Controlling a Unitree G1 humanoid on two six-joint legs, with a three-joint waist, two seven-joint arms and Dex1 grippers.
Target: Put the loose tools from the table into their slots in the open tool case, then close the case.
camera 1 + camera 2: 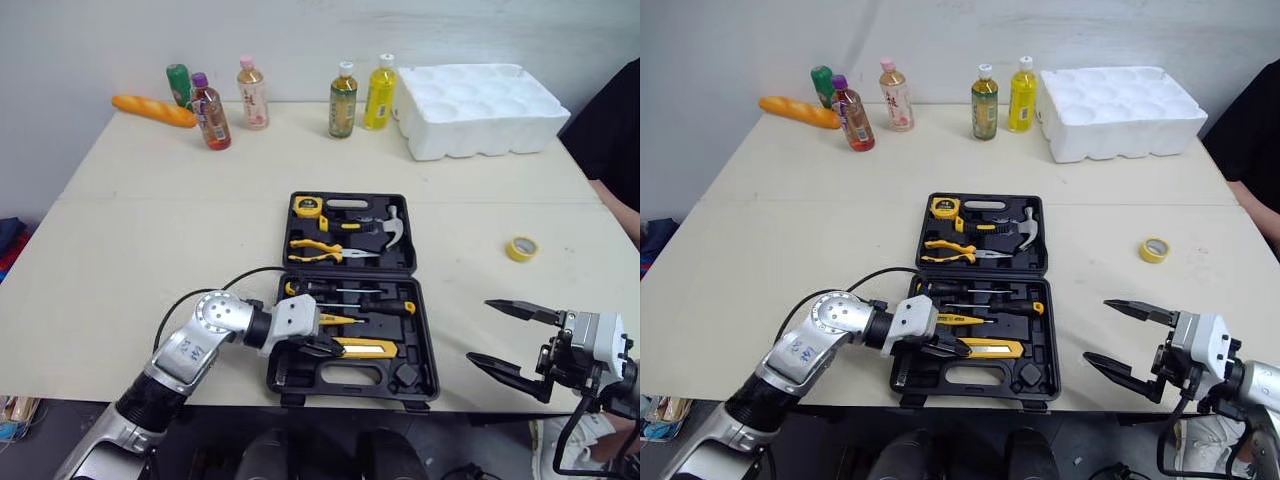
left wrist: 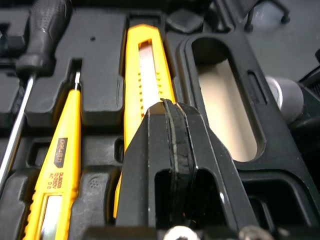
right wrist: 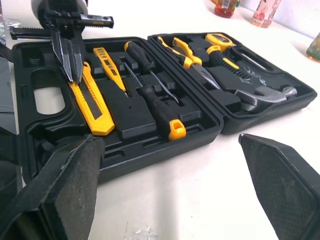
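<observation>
Two black fingers of the left gripper [image 1: 331, 350] pressed flat together, tips at the slim yellow plastic utility knife [image 1: 366, 347] slotted in the black moulded tool case [image 1: 431, 345], right gripper [image 1: 482, 330] splayed wide over the pale table [image 1: 150, 220] edge.

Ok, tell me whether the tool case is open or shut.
Open. The tool case lies spread flat, both halves facing up, with the hammer and the utility knife showing in their slots.

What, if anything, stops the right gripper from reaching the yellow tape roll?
Probably nothing, so likely yes: the right gripper is open, and the tape roll lies on bare table beyond it, clear of the tool case.
</observation>
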